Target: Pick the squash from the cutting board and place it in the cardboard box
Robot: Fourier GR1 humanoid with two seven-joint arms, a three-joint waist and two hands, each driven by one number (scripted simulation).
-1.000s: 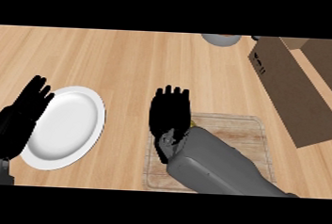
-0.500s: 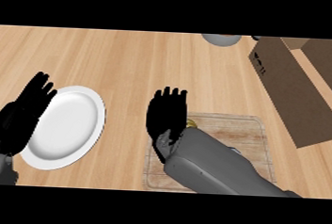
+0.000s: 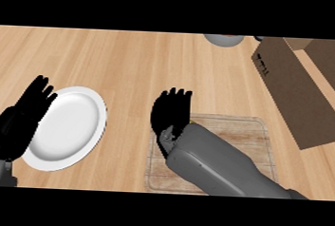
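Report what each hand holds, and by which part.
Nothing is visibly held. The right hand is open over the cutting board, the left hand open at the plate. No squash shows.

Counter (image 3: 131, 61): light honey wood, long straight grain streaks.
Plate (image 3: 75, 125): plain white, faint grey shading along the rim.
Board (image 3: 257, 133): pale beige wood, fine grain, lighter border.
Box (image 3: 290, 92): brown cardboard, darker on the side wall, small dark mark near the upper corner.
Left hand (image 3: 19, 122): black, unpatterned.
Right hand (image 3: 172, 110): black, unpatterned.
Right forearm (image 3: 217, 164): plain mid grey.
Round thing (image 3: 223, 39) at top edge: pale grey.
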